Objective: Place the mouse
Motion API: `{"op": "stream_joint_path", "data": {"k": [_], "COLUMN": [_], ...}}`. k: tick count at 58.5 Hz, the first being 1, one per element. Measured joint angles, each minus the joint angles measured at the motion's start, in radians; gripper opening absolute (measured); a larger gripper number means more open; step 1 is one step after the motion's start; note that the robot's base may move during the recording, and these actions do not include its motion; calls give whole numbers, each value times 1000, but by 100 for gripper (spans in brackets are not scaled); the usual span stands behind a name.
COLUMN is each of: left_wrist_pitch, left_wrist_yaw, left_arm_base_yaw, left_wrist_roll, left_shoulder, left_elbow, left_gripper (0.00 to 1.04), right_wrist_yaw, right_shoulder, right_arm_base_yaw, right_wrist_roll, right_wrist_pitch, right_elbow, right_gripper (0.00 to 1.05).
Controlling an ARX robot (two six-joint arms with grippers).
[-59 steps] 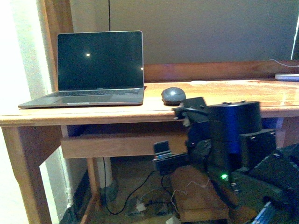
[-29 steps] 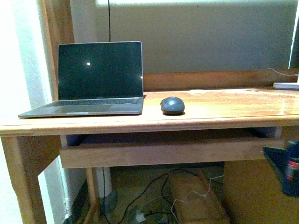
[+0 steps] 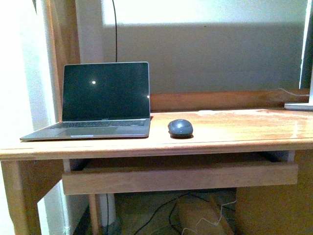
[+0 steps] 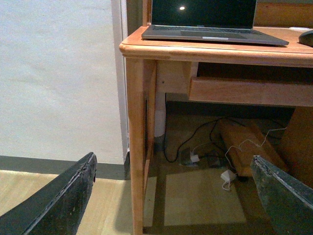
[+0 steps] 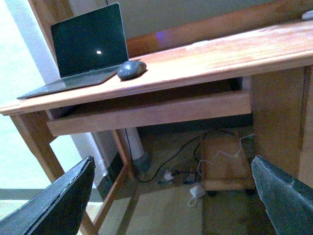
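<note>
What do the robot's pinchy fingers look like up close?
Only the fingers show, in the wrist views. The left tool has two broad, dark, matte fingers with rough, scuffed edges. The right tool looks the same, its fingers tinted greenish. No cables or markings are visible on the fingers.

Surface: wooden desk [image 3: 234, 134], raised back rail, shallow drawer under the top.
Left end: open laptop [image 3: 98, 105], screen dark.
Beside laptop: mouse [image 3: 180, 128], flat on desk, just right of laptop base.
Far right edge: white object [image 3: 299, 105], partly cut off.
</note>
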Motion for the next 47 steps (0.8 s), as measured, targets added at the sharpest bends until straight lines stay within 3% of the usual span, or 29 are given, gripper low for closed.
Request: {"op": "stream_joint_path", "data": {"k": [3, 6, 10, 18, 36, 43, 47], "left_wrist_pitch": [0, 0, 0, 0, 0, 0, 0], "left_wrist_yaw": [0, 0, -1, 0, 0, 0, 0], "left_arm_base_yaw": [0, 0, 0, 0, 0, 0, 0], "left_wrist_roll": [0, 0, 0, 0, 1, 1, 0], "left_shoulder": [0, 0, -1, -1, -1, -1, -1], "left_elbow": [0, 0, 0, 0, 0, 0, 0], "left_gripper": [97, 97, 97, 97, 97, 97, 97], "right_wrist_yaw": [-19, 166, 294, 241, 230, 231, 230], "right_shoulder": [-37, -39, -39, -39, -31, -31, -31], "right_arm_base_yaw": [-17, 26, 42, -81, -93, -93, -93], "right_wrist_roll": [3, -67, -138, -217, -248, -253, -254], "right_wrist_pitch": [-27, -90, -119, -131, -129, -129, -129], "right_elbow": [-1, -1, -1, 0, 8, 8, 8], "right_gripper": [97, 89, 79, 57, 3, 3, 16]}}
